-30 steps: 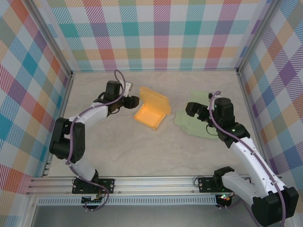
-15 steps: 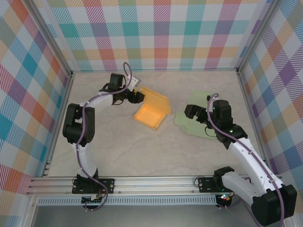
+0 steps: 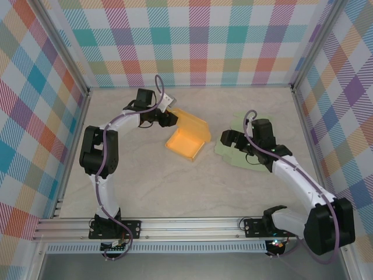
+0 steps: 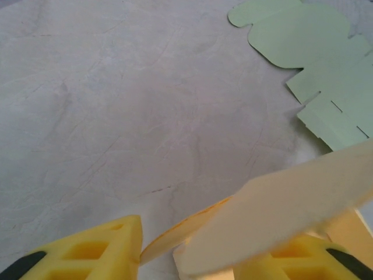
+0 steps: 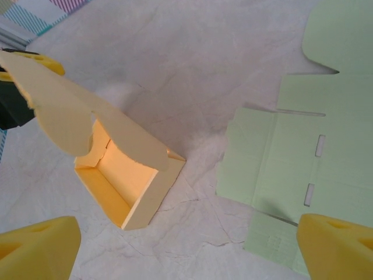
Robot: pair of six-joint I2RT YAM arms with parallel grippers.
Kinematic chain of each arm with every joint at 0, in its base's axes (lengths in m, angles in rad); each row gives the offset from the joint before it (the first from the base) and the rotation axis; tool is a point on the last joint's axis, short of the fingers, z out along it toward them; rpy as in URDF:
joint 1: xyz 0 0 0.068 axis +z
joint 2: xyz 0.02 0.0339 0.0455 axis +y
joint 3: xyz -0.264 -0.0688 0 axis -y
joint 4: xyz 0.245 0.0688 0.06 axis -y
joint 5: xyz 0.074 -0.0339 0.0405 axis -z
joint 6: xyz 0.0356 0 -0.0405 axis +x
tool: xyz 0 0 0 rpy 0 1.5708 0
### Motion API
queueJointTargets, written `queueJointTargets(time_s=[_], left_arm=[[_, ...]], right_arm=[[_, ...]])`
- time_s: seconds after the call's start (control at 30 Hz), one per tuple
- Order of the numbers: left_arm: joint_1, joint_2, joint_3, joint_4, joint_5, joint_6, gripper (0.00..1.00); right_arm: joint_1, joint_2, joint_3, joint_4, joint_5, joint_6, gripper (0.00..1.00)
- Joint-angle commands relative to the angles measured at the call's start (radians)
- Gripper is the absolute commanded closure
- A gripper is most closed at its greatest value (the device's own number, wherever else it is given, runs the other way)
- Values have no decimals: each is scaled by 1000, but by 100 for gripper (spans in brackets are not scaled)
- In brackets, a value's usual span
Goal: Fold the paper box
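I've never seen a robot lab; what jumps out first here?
The bright orange paper box, half folded with its lid flap up, sits mid-table, the left gripper at that flap. Right of it lies a flat green sheet by the open right gripper; plaid walls surround everything.

left gripper (image 3: 167,119): moved from a spot just left of the orange box (image 3: 186,143) up to the far-left corner of its raised lid flap (image 3: 192,121). its arm now stretches out toward the box. jaws have narrowed, and the flap edge now lies between the fingers. right gripper (image 3: 229,140): shifted across the green sheet (image 3: 247,154) toward the box, now near its right side, jaws a touch narrower.
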Motion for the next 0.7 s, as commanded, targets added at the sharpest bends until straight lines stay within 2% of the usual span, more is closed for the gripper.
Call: queueJointTargets(time_s=[0.0, 0.13, 0.17, 0.27, 0.33, 0.43, 0.5, 0.67], left_arm=[[7, 8, 33, -56, 43, 39, 62], [7, -6, 19, -54, 38, 45, 63], [7, -7, 17, -55, 40, 44, 68], [7, -10, 15, -58, 47, 43, 68], [7, -10, 19, -72, 53, 49, 78], [7, -10, 28, -113, 57, 54, 79], [7, -15, 22, -107, 55, 52, 87], [7, -27, 9, -98, 50, 52, 88]], right_arm=[[18, 47, 63, 16, -40, -32, 7], [50, 129, 118, 8, -51, -93, 12], [58, 149, 132, 9, -52, -108, 14], [86, 201, 164, 19, -45, -162, 17], [107, 231, 186, 16, -36, -199, 19], [144, 274, 214, 10, -1, -250, 23], [164, 302, 229, 6, 28, -275, 25], [174, 359, 265, -10, 75, -290, 31]])
